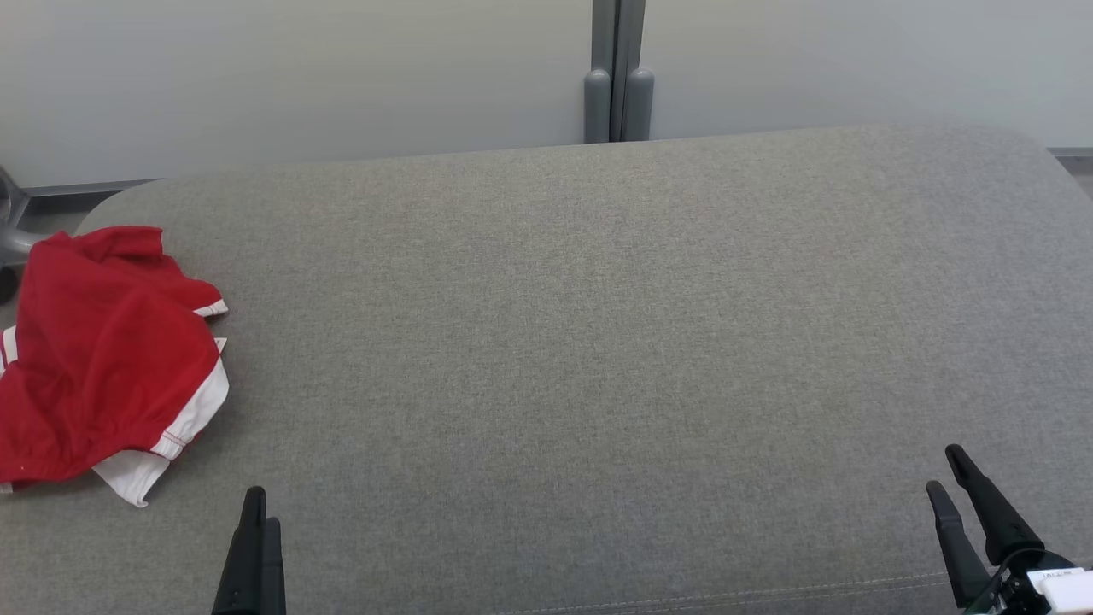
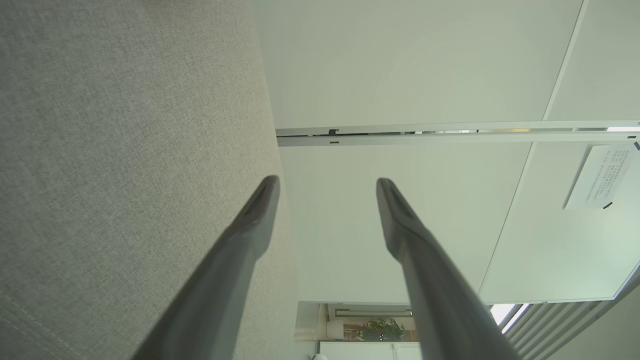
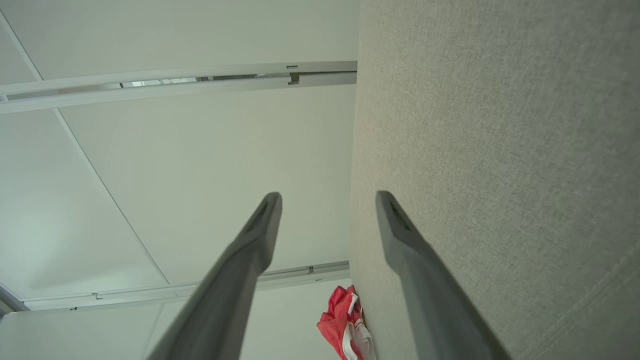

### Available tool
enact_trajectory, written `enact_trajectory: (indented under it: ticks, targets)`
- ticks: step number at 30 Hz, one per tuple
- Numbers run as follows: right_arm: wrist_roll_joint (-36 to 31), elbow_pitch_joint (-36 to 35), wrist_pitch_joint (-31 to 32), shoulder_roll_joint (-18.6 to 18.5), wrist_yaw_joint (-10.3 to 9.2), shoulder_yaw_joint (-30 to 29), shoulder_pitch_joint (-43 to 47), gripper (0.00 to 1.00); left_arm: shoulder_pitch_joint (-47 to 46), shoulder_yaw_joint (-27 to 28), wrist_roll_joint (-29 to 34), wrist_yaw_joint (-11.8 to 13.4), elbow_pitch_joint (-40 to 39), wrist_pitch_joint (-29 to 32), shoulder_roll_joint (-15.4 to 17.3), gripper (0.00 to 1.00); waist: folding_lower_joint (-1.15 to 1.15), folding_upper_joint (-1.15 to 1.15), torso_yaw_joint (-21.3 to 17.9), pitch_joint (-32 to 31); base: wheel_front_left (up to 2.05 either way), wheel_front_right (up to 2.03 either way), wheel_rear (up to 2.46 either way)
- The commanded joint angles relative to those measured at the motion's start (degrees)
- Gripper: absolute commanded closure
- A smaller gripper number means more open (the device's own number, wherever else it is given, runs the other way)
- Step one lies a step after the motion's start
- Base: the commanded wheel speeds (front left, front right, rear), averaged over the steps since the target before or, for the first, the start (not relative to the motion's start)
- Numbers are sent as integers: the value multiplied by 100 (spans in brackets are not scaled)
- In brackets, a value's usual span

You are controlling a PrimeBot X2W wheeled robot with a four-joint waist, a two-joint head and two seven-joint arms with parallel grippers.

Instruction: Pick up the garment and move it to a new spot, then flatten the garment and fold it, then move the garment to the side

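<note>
Along the left side of the grey upholstered surface (image 1: 598, 342), in the head view, the red garment (image 1: 102, 350) with white trim lies crumpled, and the picture border cuts off part of it. From the garment across to the rounded right corner the fabric top lies bare, and a stitched seam runs along its near edge. Pale wall panels (image 1: 299, 77) stand just behind the far edge, with a grey post (image 1: 617, 85) where two of them meet. The left gripper (image 1: 263, 506) rises at the lower left, near the garment but apart from it. The right gripper (image 1: 943, 467) stands at the lower right, well away from the garment, its two fingers parted and holding nothing.

Seen from the left wrist, that gripper's fingers (image 2: 250, 225) are spread wide with nothing between them. The upholstered surface takes up the left of this view. The wall panels lie beyond its edge, with a paper notice (image 2: 600, 175) on one of them and a potted plant (image 2: 382, 330) farther off.

Seen from the right wrist, the right jaws are likewise spread and empty. The surface runs down the right side of this view, and the garment sits at its edge low in the picture, between the two fingers and well apart from both.
</note>
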Motion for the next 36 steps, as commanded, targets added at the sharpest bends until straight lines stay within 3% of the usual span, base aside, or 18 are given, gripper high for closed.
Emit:
enact_trajectory:
  ticks: [1, 15, 36]
  targets:
    - [-125, -29, -64, -45, 1, -28, -147, 0, -212, -12, 43, -19, -6, -22, 8, 0, 0, 0, 0, 2, 0, 0, 0]
    - [-1027, 175, -322, 42, 2, 0, -620, 0, -863, -141, 424, -68, 348, -260, 148, 0, 0, 0, -7, 18, 0, 0, 0]
    - [-4465, -9, -660, 38, 2, 161, -1326, 0, -1664, -172, 3709, 38, 651, -534, 336, 0, 0, 0, -26, -3, 0, 0, 0]
